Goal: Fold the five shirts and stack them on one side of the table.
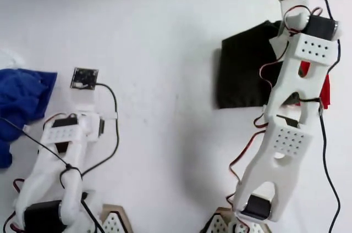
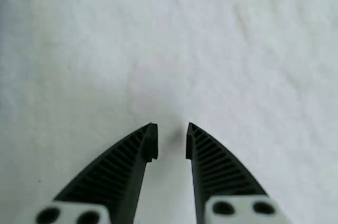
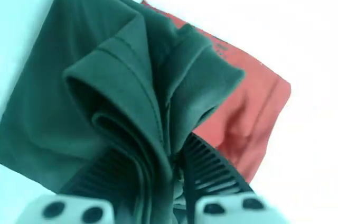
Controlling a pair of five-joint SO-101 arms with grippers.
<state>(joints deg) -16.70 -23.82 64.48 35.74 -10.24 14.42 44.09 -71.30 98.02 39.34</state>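
Left end effector (image 2: 171, 142): jaws a little apart with nothing between them, low over bare white worktop (image 1: 165, 51), on the near left of the worktop.
Blue shirt (image 1: 22, 98): a crumpled heap at the left edge of the worktop, just beside the left arm and well apart from the other shirts. It looks unfolded.
Right end effector (image 3: 169, 152): clamped on a bunched fold of the dark shirt (image 3: 68, 102), with cloth gathered thickly between the jaws.
Dark shirt, position: on the far right of the worktop, lying on top of the red shirt (image 3: 253, 108). Most of it rests flat in a roughly squared shape, and the gripped part stands up in ridges.
Red shirt: under the dark one, flat, with one side showing past the dark shirt's edge. It appears already folded and looks like the base of the stack.
Done, by my reading: one shirt folded and placed on the right side, and a second laid over it and partly folded.
Left, by my reading: lay the held fold down flat and square it up, then fold the blue shirt and carry it across to the stack. I count three shirts here, so with five to do the job is likely under half finished.
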